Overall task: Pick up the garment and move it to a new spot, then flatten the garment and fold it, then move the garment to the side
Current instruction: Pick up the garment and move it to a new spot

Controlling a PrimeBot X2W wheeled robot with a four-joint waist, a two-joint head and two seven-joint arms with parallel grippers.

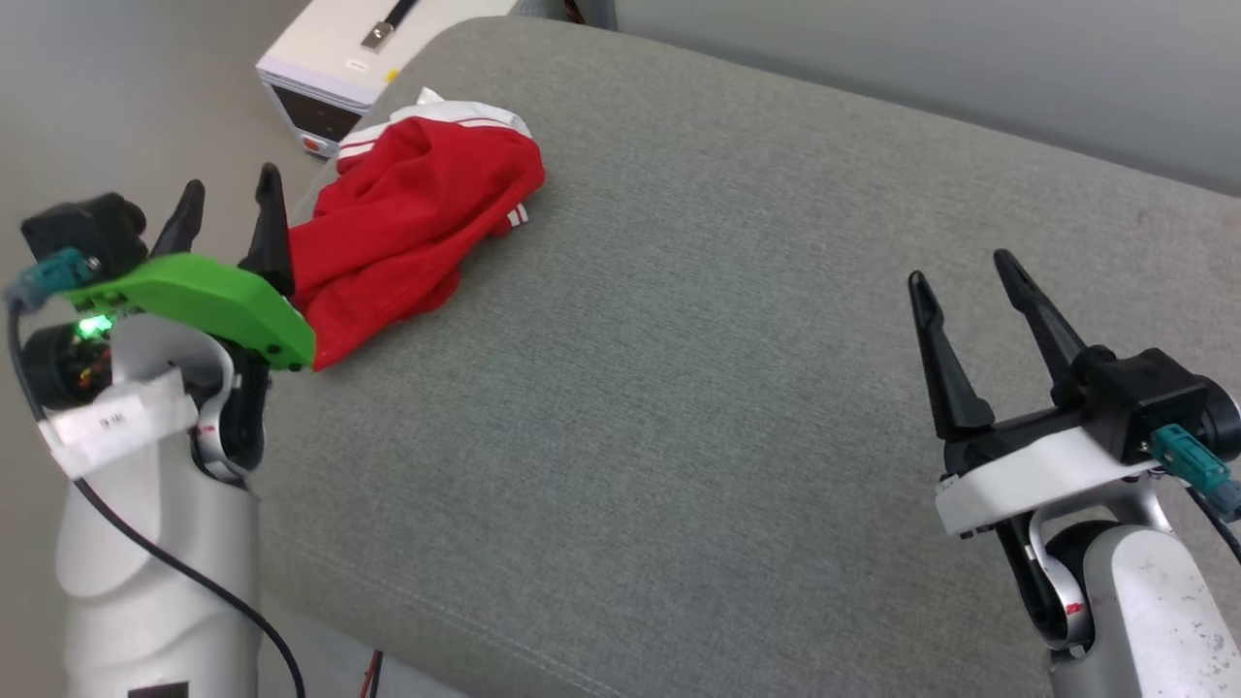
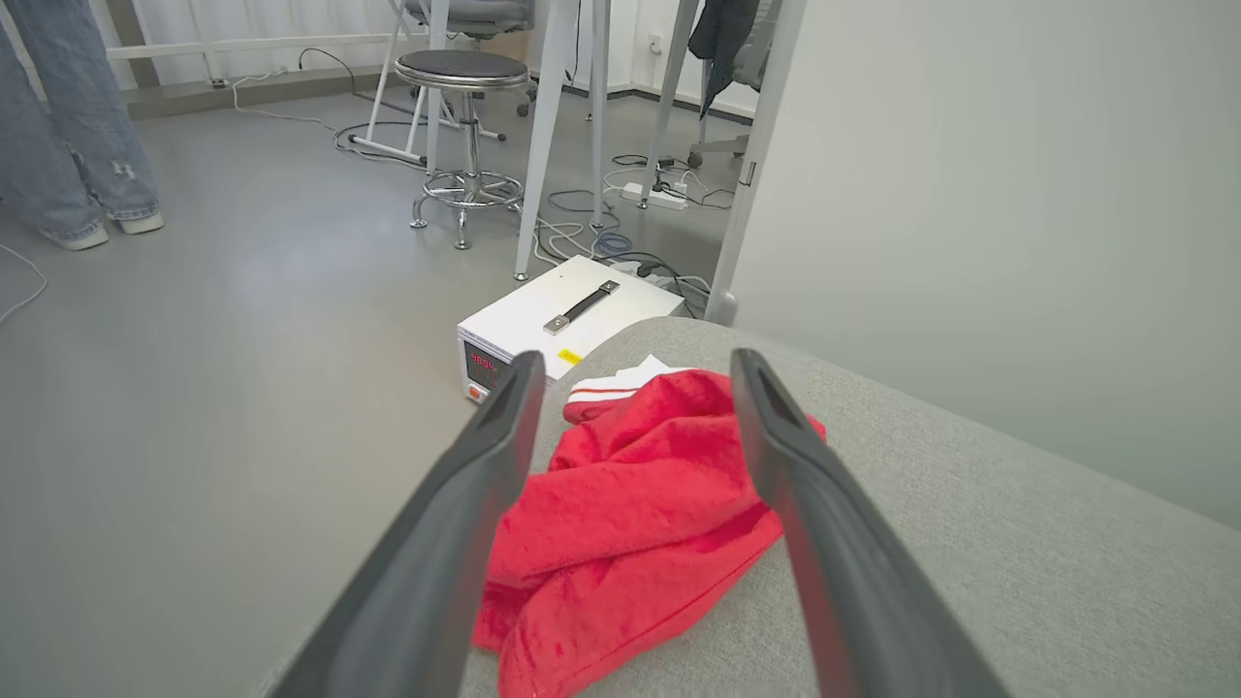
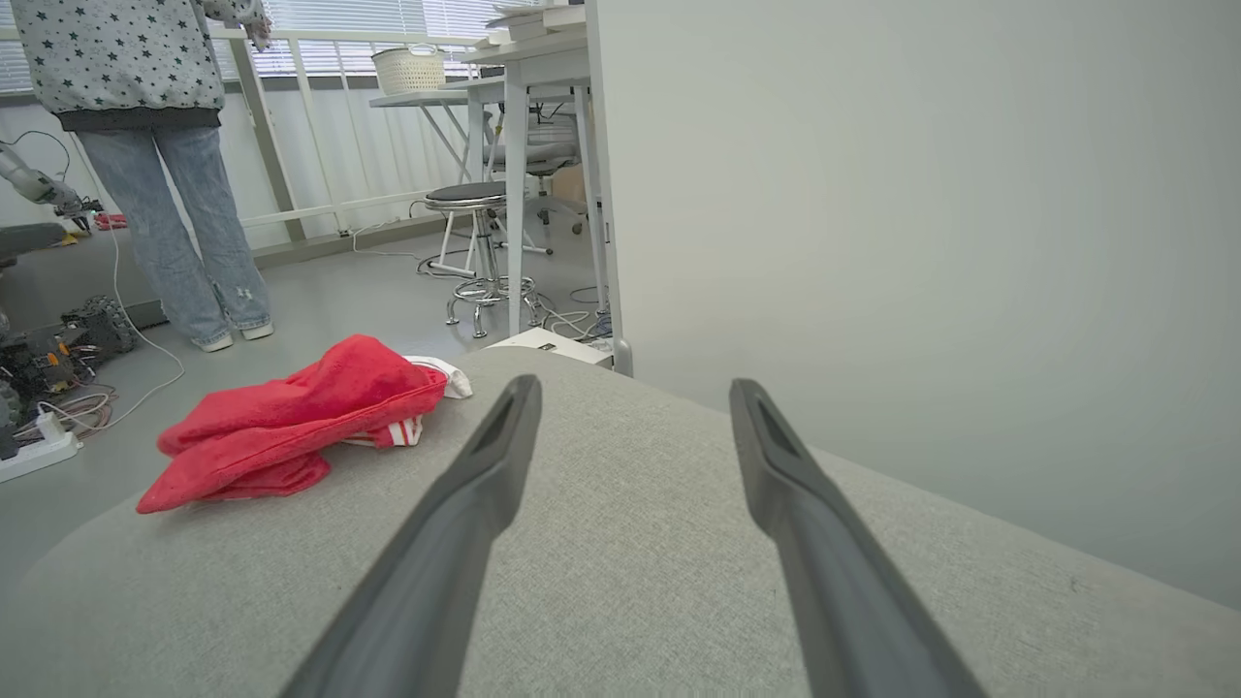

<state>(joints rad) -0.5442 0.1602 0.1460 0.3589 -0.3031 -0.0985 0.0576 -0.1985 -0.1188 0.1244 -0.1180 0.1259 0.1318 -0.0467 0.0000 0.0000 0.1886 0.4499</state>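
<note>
Beside the left hand [image 1: 228, 208], crumpled garment [image 1: 407, 223]

the garment [image 1: 407, 223] is a red soft-fabric shirt, crumpled into a loose, deeply creased heap and not spread flat. white fabric with thin red stripes pokes out at its far end, and a small striped white piece shows at one side. it lies at the far left corner of the grey padded surface [image 1: 727, 388], close to the rounded edge, one red end tapering toward the near side.
</note>
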